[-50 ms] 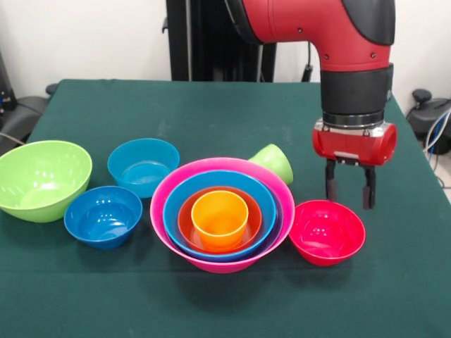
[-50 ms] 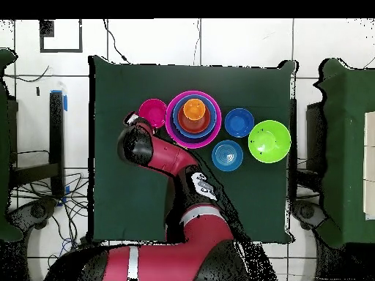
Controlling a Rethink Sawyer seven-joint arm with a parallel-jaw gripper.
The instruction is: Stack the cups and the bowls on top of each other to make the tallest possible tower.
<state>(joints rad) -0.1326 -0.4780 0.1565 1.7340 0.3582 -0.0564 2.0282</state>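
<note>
**Empty pincer hangs behind the red-pink bowl**

The gripper (image 1: 349, 189) hovers with fingers spread, holding nothing, just behind the red-pink bowl (image 1: 327, 232). To its left stands the tower (image 1: 222, 214): pink bowl outermost, orange cup (image 1: 220, 220) at its centre. The green cup (image 1: 273, 163) lies tipped behind it. Further left sit three loose bowls (image 1: 103, 216).
</note>
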